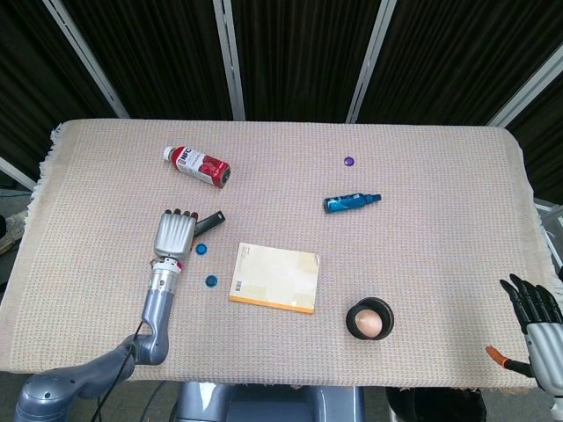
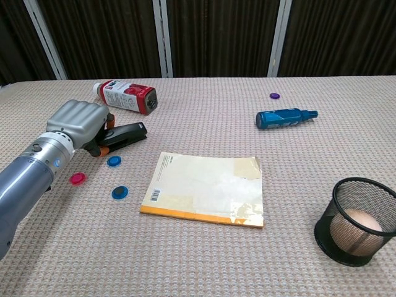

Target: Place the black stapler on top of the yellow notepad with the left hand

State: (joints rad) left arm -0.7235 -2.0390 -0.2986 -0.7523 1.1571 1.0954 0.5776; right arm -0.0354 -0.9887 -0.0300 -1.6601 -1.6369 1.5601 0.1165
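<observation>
chest view, metallic left hand apparently gripping glossy black stapler, woven cloth

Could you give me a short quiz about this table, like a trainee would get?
1. True or false: the black stapler lies on the yellow notepad.
2. Which hand is at the stapler? A) left hand B) right hand
3. Fill in: the egg-like ball sits inside the black mesh ____.

Key: 1 false, it is off the notepad, to its left. 2 A. 3 cup.
</observation>
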